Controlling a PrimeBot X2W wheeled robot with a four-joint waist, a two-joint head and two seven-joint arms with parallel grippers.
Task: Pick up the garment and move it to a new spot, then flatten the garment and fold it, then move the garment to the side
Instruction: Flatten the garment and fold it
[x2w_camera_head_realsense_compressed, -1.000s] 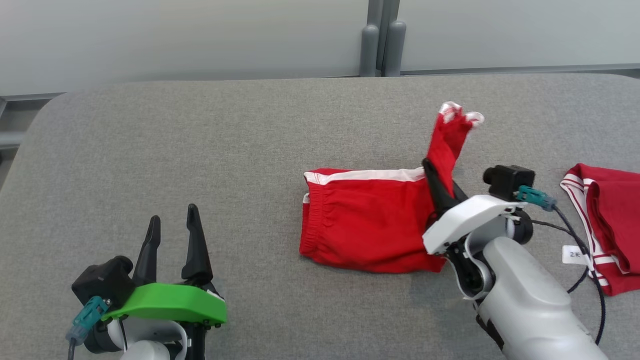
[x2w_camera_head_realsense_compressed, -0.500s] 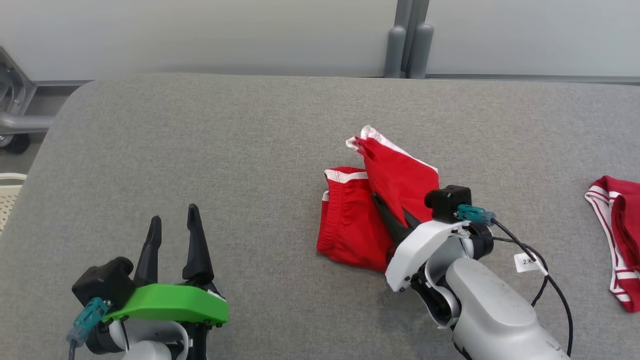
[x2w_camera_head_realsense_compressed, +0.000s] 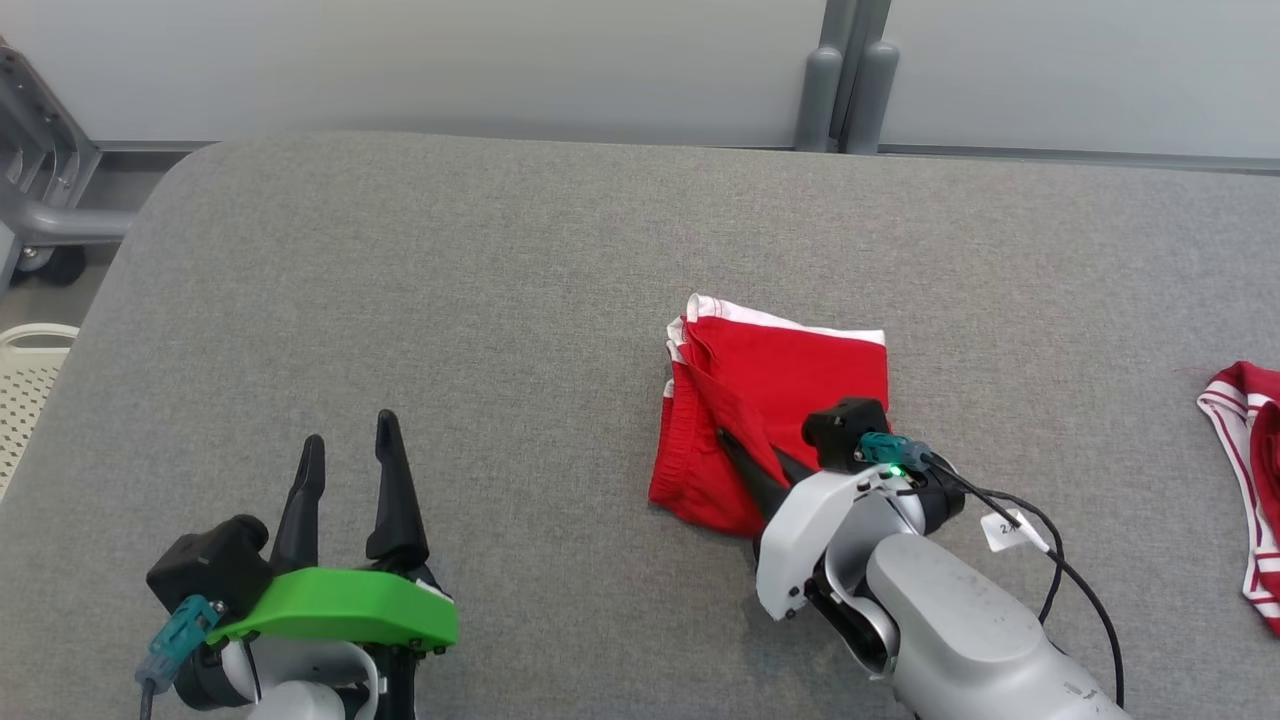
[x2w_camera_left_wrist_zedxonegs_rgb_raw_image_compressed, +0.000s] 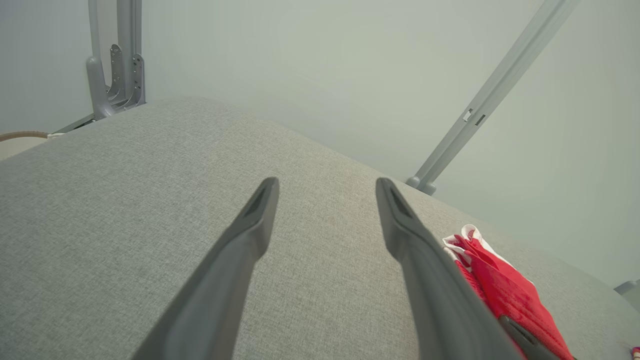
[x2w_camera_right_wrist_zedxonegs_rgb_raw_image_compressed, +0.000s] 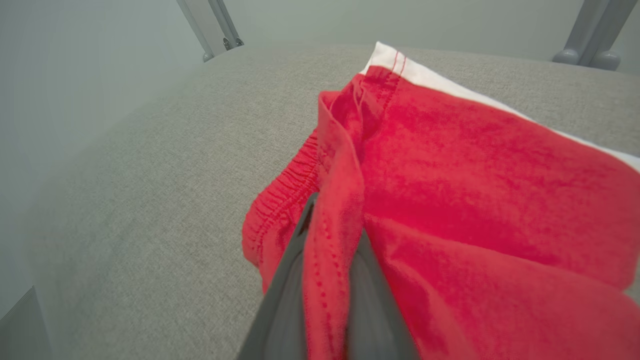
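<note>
The red garment (x2w_camera_head_realsense_compressed: 790, 380) lies folded over on the grey table (x2w_camera_head_realsense_compressed: 450, 300), just right of centre in the head view. The right gripper (x2w_camera_head_realsense_compressed: 742, 455) is clamped on a fold at its lower left part. The left gripper (x2w_camera_head_realsense_compressed: 345, 455), at the frame's lower left, stands wide apart, holding nothing

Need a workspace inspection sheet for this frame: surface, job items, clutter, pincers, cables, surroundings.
Surface: grey fabric-covered table, flat, rounded far-left corner.
Job's things: red shorts with white trim, folded over on itself, right of centre.
Clutter: second red garment with white stripes at the view's right edge, apart from the shorts.
Pincers: left pincer open over bare table; right pincer shut on a fold of the shorts.
Cables: black cable with white tag looping off the right wrist.
Surroundings: pale wall panels, grey upright posts behind; cream perforated basket beyond the left edge.
</note>
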